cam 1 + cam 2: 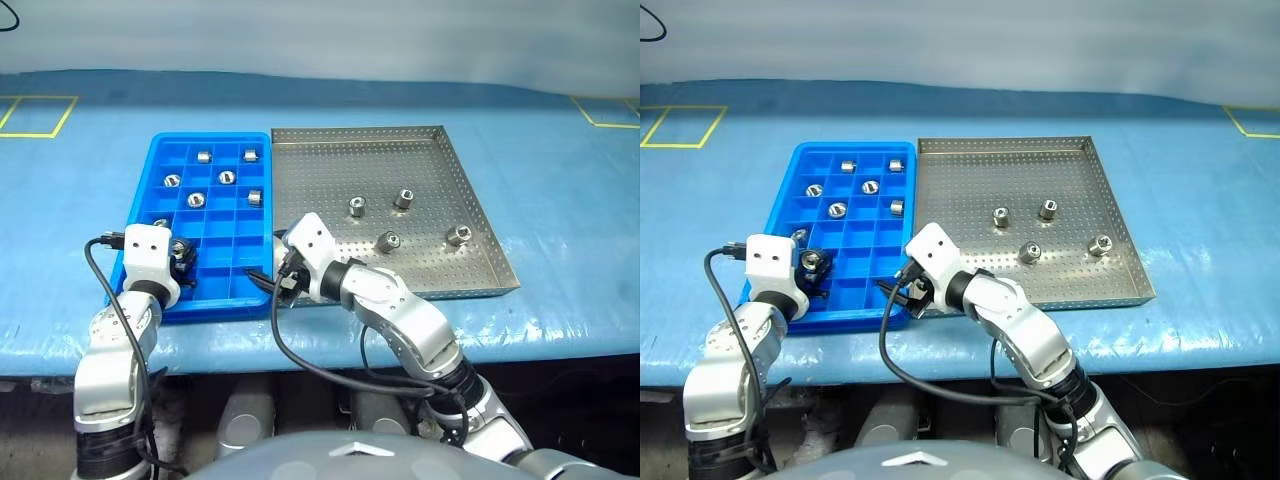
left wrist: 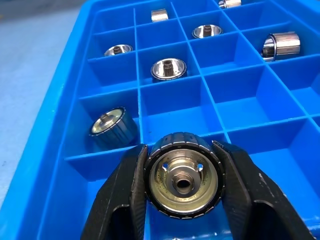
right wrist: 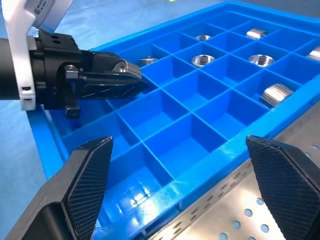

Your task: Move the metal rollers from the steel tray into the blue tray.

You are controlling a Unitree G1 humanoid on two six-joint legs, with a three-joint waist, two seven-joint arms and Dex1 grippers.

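Nearest to us, the left gripper is clenched on one metal roller; the two black fingers press it from both sides, and its hollow end faces the wrist camera. From the head view we see this gripper over the near left part of the blue tray, above the compartments of the near rows.

The right gripper is released, with its jaws standing wide apart and nothing between them. It hovers at the near right corner of the blue tray, where the blue rim meets the steel tray, and it points to the left, toward the left gripper.

In the blue tray we count seven rollers lying loose, each in its own compartment. Two are in the far row, two in the next row, and two in the third row. One more roller lies in the compartment just beyond the held one, at the left side of the tray.

The steel tray stands just to the right of the blue tray, their long sides touching or nearly so. On its perforated floor there are four rollers, well apart from each other: two in the middle, one nearer to us and one close to the right rim.

Both trays rest on a blue table covering.
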